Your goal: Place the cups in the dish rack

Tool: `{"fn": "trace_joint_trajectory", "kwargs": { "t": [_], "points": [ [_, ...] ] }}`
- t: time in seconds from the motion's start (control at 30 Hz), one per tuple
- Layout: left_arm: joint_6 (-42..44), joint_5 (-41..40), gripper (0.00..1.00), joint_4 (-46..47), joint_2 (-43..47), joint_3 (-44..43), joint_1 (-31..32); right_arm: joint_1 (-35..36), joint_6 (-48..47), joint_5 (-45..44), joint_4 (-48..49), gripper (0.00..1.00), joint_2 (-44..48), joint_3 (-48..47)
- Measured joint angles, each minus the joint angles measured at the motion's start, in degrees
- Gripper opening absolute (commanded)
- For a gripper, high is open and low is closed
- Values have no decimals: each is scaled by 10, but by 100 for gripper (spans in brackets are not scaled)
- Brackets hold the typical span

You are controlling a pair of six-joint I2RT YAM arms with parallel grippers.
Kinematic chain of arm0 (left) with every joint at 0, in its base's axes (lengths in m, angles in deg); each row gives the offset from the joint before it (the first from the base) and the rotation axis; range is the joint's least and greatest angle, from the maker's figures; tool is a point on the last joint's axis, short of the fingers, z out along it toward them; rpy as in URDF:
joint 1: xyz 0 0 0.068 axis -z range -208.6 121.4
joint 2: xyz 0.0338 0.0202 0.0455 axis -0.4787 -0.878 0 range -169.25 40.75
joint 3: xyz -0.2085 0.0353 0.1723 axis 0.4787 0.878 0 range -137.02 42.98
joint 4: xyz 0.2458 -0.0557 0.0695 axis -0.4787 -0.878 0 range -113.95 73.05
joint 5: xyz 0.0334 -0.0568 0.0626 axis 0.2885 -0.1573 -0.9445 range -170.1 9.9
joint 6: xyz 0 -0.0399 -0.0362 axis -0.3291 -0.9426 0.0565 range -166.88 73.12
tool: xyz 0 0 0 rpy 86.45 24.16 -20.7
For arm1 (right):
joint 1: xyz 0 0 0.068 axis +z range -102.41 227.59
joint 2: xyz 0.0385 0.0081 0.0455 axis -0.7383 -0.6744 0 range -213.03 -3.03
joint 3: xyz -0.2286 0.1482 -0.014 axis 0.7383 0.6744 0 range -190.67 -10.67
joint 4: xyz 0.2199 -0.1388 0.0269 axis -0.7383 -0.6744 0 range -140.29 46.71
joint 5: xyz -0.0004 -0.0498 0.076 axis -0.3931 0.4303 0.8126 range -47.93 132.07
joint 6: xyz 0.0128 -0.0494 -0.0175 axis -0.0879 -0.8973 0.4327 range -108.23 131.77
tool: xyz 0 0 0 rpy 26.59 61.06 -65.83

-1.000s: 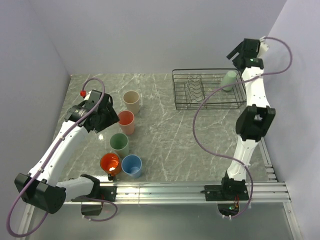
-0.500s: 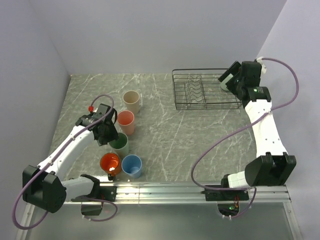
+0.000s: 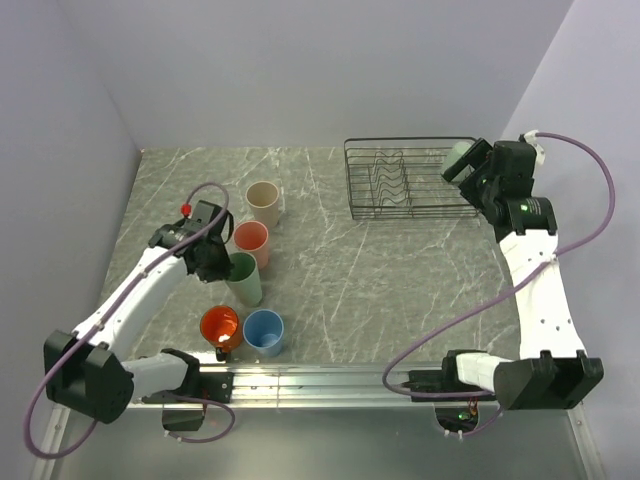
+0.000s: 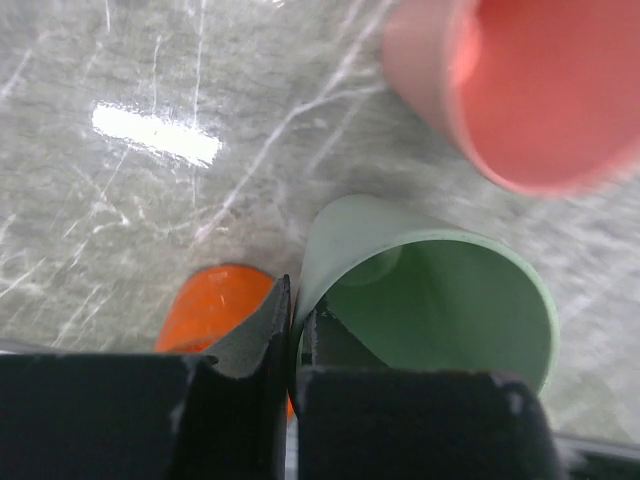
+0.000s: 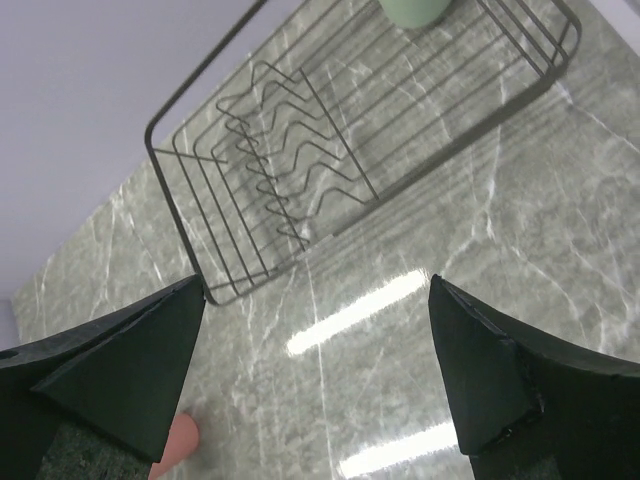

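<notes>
My left gripper (image 3: 216, 264) is shut on the rim of a pale green cup (image 3: 244, 280), which leans over. In the left wrist view one finger is inside this cup (image 4: 440, 300) and one outside, at the gripper (image 4: 293, 322). Around it stand the salmon pink cup (image 3: 252, 243), the beige cup (image 3: 264, 203), the orange mug (image 3: 219, 327) and the light blue cup (image 3: 264, 331). The black wire dish rack (image 3: 400, 205) holds another pale green cup (image 3: 458, 157) at its right end. My right gripper (image 5: 320, 370) hangs open and empty over the rack's near right side.
Grey marble tabletop (image 3: 330, 270) lies between the cup group and the rack. Walls close in on the left, back and right. The aluminium rail (image 3: 330, 380) with both arm bases runs along the near edge. The salmon cup (image 4: 540, 90) is close beside the held cup.
My left gripper dropped onto the pale green cup and closed on its rim, and the cup now leans. The right arm drew back from the rack, leaving a green cup inside.
</notes>
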Motion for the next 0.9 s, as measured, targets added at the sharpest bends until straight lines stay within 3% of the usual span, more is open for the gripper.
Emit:
{"fn": "trace_joint_trajectory", "kwargs": {
  "t": [0.2, 0.37, 0.5, 0.63, 0.73, 0.9],
  "points": [
    [23, 43, 0, -54, 66, -112, 0, 26, 2, 26, -18, 100, 26, 16],
    [26, 142, 0, -21, 94, -226, 0, 61, 18, 156, 35, 100, 40, 27],
    [0, 242, 0, 88, 108, -232, 0, 99, 89, 303, 142, 100, 26, 33],
    [-73, 334, 0, 263, 92, -192, 0, 159, 178, 404, 270, 100, -24, 15],
    [-142, 378, 0, 390, 67, -147, 0, 189, 248, 446, 360, 100, -48, 17],
    [-224, 405, 0, 523, 27, -118, 0, 201, 315, 474, 452, 100, -51, 34]
  ]
}}
